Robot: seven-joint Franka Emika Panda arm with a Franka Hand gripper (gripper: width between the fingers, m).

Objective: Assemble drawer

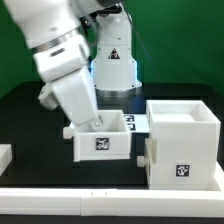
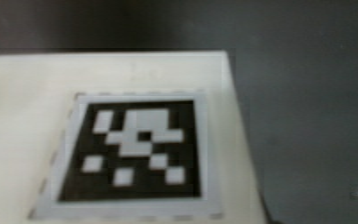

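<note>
In the exterior view there is a small white open-top tray [image 1: 103, 138] with a square tag on its near wall. My gripper [image 1: 78, 126] reaches down at the tray's rim on the exterior view's left; its fingertips are hidden by the hand and the tray wall, so I cannot tell whether they grip it. The large white cube casing [image 1: 186, 140] stands to the exterior view's right, open side up, with a small knob [image 1: 147, 157] showing at its left face. The wrist view is filled by a blurred tag [image 2: 137, 150] on a white surface [image 2: 87, 75].
The robot base [image 1: 113, 60] stands behind the tray. The marker board [image 1: 137, 120] lies between tray and casing at the back. A white piece [image 1: 5, 155] lies at the exterior view's left edge. A white rail [image 1: 110, 205] runs along the front.
</note>
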